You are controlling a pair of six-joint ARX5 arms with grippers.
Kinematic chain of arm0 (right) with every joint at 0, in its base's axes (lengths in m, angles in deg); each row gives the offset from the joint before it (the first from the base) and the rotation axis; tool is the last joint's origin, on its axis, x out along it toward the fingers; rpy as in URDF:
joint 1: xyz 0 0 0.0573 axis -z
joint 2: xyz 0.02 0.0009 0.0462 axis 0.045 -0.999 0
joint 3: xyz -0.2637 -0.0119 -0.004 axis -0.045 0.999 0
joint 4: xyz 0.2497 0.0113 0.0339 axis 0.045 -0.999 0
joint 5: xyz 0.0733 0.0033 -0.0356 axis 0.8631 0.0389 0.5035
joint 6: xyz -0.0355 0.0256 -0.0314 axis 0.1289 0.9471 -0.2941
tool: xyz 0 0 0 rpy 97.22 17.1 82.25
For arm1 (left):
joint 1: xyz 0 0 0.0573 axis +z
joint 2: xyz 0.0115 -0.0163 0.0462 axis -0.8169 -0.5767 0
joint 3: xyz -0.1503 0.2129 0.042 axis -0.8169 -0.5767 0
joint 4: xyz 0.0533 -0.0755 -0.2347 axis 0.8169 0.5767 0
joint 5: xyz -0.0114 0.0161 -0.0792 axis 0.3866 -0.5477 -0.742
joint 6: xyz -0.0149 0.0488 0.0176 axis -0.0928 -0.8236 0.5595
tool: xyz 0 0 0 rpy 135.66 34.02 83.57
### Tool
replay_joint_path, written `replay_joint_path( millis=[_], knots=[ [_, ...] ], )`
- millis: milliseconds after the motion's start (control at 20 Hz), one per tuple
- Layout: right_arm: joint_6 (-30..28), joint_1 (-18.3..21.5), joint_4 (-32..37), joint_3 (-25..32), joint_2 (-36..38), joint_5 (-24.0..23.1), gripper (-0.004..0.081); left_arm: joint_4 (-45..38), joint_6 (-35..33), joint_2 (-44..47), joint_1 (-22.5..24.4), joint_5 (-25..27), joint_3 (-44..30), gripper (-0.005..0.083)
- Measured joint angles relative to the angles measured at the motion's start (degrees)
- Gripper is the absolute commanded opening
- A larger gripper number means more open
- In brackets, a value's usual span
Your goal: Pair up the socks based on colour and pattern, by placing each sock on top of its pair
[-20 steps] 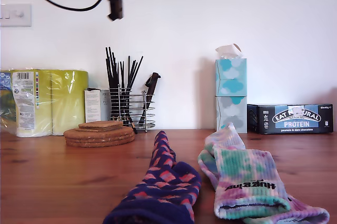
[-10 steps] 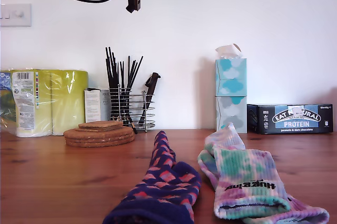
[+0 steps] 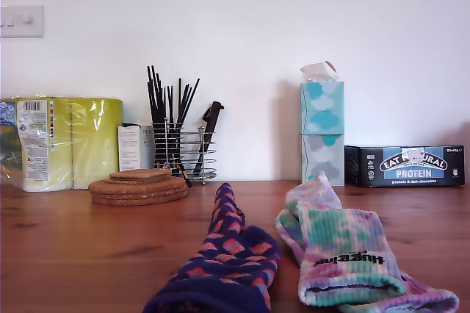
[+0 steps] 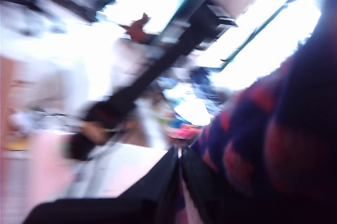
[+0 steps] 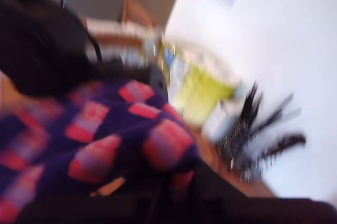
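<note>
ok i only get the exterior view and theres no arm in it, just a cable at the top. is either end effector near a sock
observer: Yes. The first wrist view shows a dark navy sock with red blocks right beside my first end effector. The picture is too blurred to say whether it is gripped.
operator: and the second one
observer: The second wrist view shows a navy sock with pink-red blocks bunched just above my second end effector. The blur hides how the jaws stand, and I cannot tell whether it is the same sock.
</note>
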State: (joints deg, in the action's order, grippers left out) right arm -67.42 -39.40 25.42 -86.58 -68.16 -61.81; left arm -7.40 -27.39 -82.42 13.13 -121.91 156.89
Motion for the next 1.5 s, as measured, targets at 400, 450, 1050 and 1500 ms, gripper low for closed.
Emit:
replay_joint_path(
  millis=[400, 450, 1050, 1500],
  knots=[
    [-1.42, 5.95, -10.12, 0.00, -3.15, 2.89, -0.0014, 4.33, -7.15, 4.02, 7.26, -1.20, 0.00, -0.0023],
    [-0.79, 5.86, -11.50, 0.00, -3.52, 4.52, -0.0014, 3.30, -7.21, 4.79, 8.22, -1.29, 0.00, -0.0023],
    [6.12, -5.11, -16.83, 10.08, -6.43, 20.90, -0.0013, -7.93, -6.05, 4.42, 17.57, 12.63, 0.04, -0.0023],
    [10.62, -4.37, -14.14, 10.08, -6.45, 23.69, -0.0013, -2.67, -0.68, -2.03, 22.25, 33.35, 0.17, -0.0023]
  ],
)
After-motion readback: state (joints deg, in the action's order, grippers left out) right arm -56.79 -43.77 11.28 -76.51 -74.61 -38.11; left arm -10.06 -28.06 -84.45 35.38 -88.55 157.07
